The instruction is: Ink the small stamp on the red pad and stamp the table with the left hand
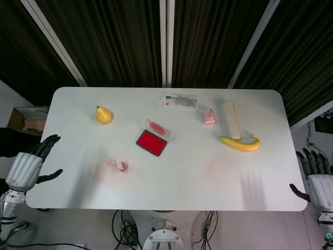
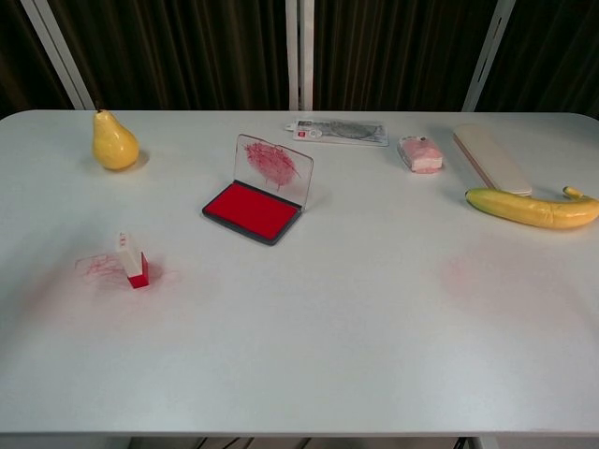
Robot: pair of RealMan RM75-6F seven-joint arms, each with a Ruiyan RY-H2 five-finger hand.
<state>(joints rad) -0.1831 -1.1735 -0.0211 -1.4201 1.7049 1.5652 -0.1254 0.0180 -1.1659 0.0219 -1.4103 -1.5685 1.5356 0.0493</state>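
Note:
The small stamp (image 1: 121,166) (image 2: 132,259), white with a red base, stands on the white table (image 1: 171,182) at the front left, beside a red ink smudge (image 2: 96,267). The red pad (image 1: 151,142) (image 2: 252,210) lies open near the middle, its clear lid (image 2: 273,165) upright and smeared red. My left hand (image 1: 32,164) hangs off the table's left edge, fingers spread, holding nothing. Beyond the right edge, my right hand (image 1: 314,178) is also spread and empty. Neither hand shows in the chest view.
A yellow pear (image 1: 103,114) sits back left. At the back lie a flat packet (image 1: 181,100), a pink eraser (image 1: 208,116) and a beige case (image 1: 231,119). A banana (image 1: 240,143) lies right. A faint pink stain (image 2: 459,271) marks the table.

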